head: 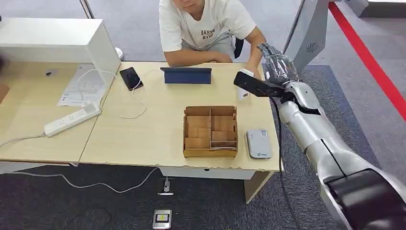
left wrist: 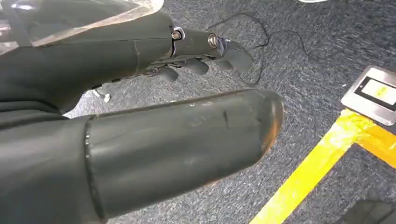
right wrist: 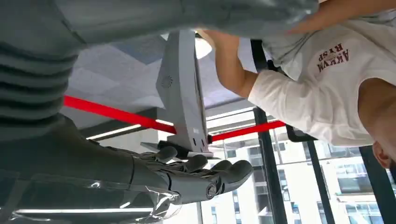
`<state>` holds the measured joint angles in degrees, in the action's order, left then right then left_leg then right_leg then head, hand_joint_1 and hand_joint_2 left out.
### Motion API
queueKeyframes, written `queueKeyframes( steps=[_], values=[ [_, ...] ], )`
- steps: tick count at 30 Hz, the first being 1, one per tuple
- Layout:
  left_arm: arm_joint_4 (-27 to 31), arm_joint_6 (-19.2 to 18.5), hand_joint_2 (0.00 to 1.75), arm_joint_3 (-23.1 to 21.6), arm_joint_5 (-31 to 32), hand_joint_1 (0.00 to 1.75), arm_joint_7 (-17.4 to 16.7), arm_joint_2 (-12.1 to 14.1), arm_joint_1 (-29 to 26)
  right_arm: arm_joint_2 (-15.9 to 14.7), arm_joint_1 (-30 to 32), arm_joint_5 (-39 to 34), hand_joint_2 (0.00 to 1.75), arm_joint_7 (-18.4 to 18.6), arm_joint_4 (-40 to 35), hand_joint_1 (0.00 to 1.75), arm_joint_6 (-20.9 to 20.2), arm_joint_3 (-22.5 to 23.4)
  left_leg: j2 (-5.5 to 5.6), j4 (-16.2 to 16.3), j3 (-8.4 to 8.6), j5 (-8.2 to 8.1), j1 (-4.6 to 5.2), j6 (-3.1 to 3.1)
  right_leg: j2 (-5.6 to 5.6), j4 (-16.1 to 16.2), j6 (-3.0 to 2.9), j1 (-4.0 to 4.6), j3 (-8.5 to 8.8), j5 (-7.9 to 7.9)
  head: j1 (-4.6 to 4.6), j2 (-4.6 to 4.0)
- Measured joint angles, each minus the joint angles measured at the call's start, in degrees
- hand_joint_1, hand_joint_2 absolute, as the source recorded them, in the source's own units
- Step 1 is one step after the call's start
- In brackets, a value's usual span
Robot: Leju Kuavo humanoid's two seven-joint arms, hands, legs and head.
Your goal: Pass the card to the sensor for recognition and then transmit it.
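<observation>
Head view, upper right: my right hand [head: 277,64] is raised near the person's hand [head: 252,70], fingers loosely spread, card only partly visible to me, so the handover may fumble beyond the sensor [head: 259,143].

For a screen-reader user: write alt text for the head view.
The robot's right hand is raised with open fingers at the far right corner of a wooden table, near a seated person in a white T-shirt. On the table are a divided cardboard box, a grey card reader, a tablet, a phone and a power strip.
</observation>
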<state>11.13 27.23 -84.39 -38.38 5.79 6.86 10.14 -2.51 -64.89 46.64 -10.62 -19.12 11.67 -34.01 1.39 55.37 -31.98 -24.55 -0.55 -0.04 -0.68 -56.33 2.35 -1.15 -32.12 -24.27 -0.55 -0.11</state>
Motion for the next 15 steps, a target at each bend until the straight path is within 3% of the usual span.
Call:
queueKeyframes(
  steps=[6,12,14,15],
  values=[
    [0.0,-0.1,0.0,0.0,0.0,0.0,-0.2,0.2,0.0,-0.1,0.0,-1.7,0.0,-1.2,0.0,0.0,1.6,0.2,0.0,0.0,0.01,0.0,0.0,0.0,0.0,0.0,0.0,0.0,0.02,0.0,0.0,0.0],
    [0.0,-0.1,0.0,0.0,-1.4,0.0,-0.4,0.2,0.0,-0.5,-0.4,-11.9,0.0,-7.2,-0.9,0.0,7.0,3.4,0.0,0.0,0.02,0.0,0.0,0.0,0.0,0.0,0.0,0.0,0.02,0.0,0.0,0.0],
    [0.0,-0.1,0.0,0.0,-2.5,0.0,-1.1,0.2,0.0,-0.6,-0.5,-19.5,0.0,-8.2,-1.2,0.0,4.5,5.4,0.0,0.0,0.03,0.0,0.0,0.0,0.0,0.0,-0.01,0.0,0.06,0.0,0.0,0.0],
    [0.0,-0.1,0.0,0.0,-3.2,0.0,-1.6,0.2,0.0,-0.5,-0.4,-27.2,0.0,-7.7,-1.6,0.0,-0.1,7.4,0.0,0.0,0.04,0.0,0.0,0.0,0.0,0.0,-0.01,0.0,0.08,0.0,-0.02,0.0]
  ],
)
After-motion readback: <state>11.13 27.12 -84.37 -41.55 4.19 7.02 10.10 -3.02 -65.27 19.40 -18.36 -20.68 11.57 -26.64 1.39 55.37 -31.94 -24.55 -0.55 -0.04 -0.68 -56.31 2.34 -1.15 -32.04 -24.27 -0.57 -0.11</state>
